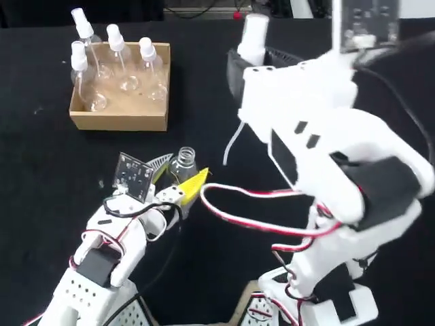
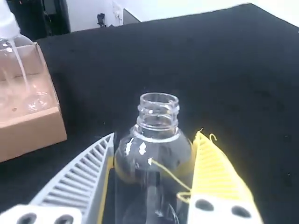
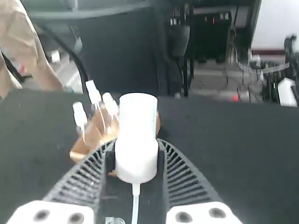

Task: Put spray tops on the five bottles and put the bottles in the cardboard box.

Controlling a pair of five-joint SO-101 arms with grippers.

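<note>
Bottle [image 1: 182, 163] stands upright, neck open, near the table's middle, clamped in our left gripper [image 1: 178, 182]. Our right gripper [image 3: 135, 144] pinches the spray top [image 3: 136, 135] upright, tube hanging down, raised and off toward the far edge from the neck. Cardboard box [image 1: 119, 121] with four capped bottles [image 1: 112, 61] sits near the far left corner, clear of that path.

4 capped bottles [image 1: 125, 80] in cardboard box [image 1: 119, 122], 5th bottle [image 1: 182, 165] uncapped, spray top [image 1: 253, 41] aloft

Left gripper [image 2: 156, 135] low, fingers [image 2: 212, 168] clamped on bottle [image 2: 158, 112]; right gripper [image 3: 135, 143] high, fingers [image 3: 182, 177] clamped on spray top [image 3: 137, 116].
</note>
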